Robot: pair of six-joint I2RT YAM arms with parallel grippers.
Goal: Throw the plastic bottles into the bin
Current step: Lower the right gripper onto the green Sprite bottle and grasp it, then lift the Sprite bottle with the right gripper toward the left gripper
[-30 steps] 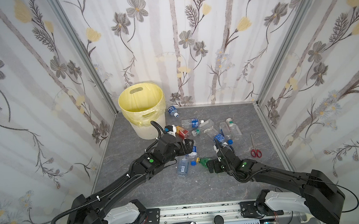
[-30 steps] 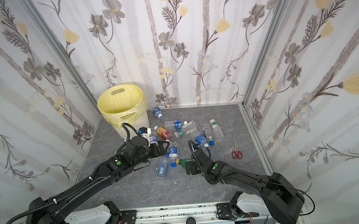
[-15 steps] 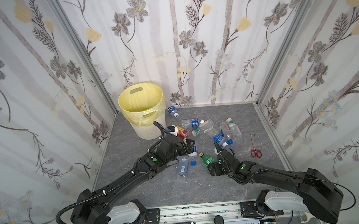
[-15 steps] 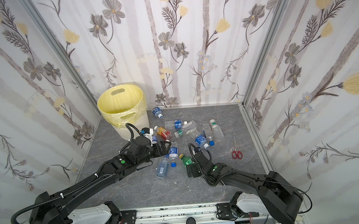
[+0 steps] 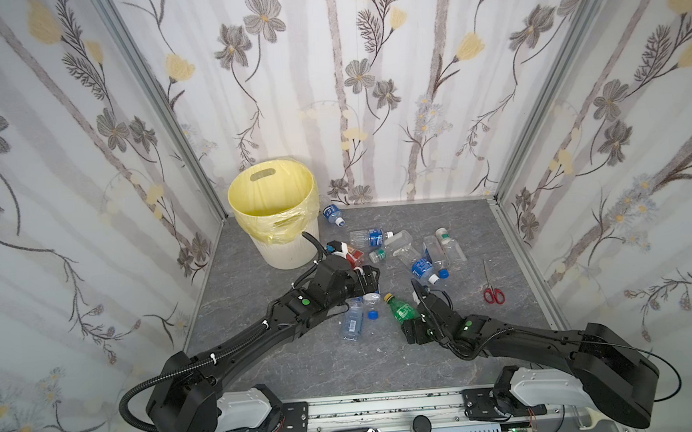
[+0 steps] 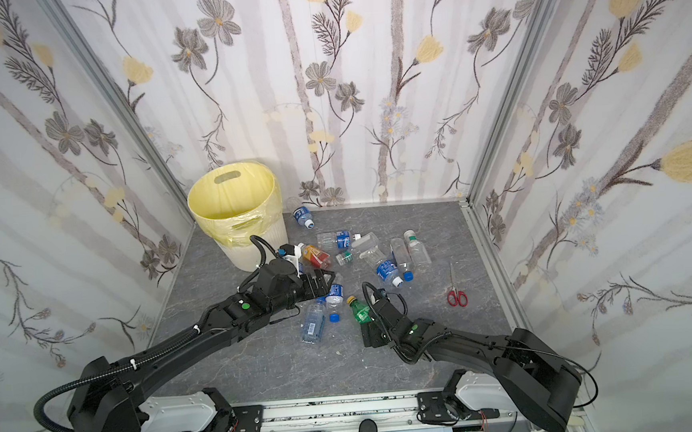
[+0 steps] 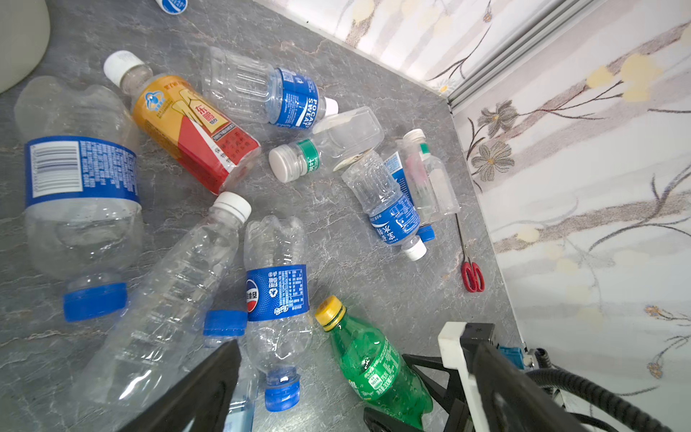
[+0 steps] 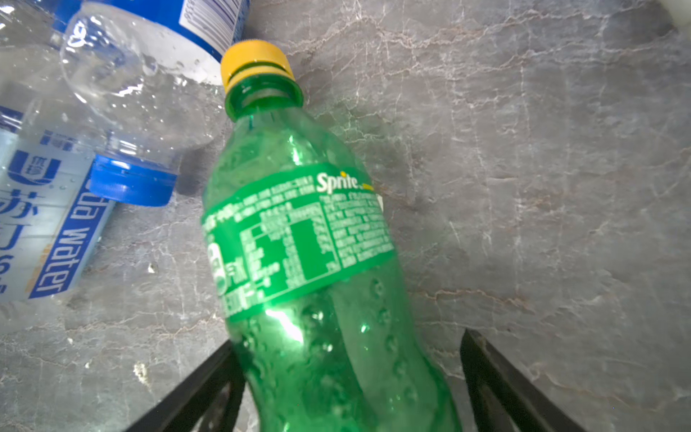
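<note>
Left arm was stretched low from the near left corner toward the table's middle; the left gripper [image 5: 369,282] was held above a knot of bottles [image 7: 160,284], jaws spread wide, nothing held. Right arm was laid low across the near right part of the table [image 5: 305,366], wrist close to the surface. The right gripper [image 8: 349,344] was set about the lower body of the green bottle [image 8: 299,232], which lay on its side with its yellow cap pointing away from the arm. The jaws were parted: one finger [image 8: 209,381] was seen at the bottle's side and a gap was seen at the other, so no firm grip was recorded. The bin [image 5: 288,250] was stood in the far left corner, upright, and inside it the yellow liner [image 5: 268,197] was seen. The other bottles were spread on the table: one [image 5: 333,216] just beside the bin by the back wall, an orange-red bottle [image 7: 194,131] near the bin's foot, and a cluster [image 5: 423,268] right of centre. Two blue-capped bottles [image 8: 123,123] were lying just beside the green bottle's neck. In both top views the left gripper and these bottles were found between the green bottle and the bin. Red scissors [image 5: 493,294] were lying near the right wall, well apart from both grippers.
</note>
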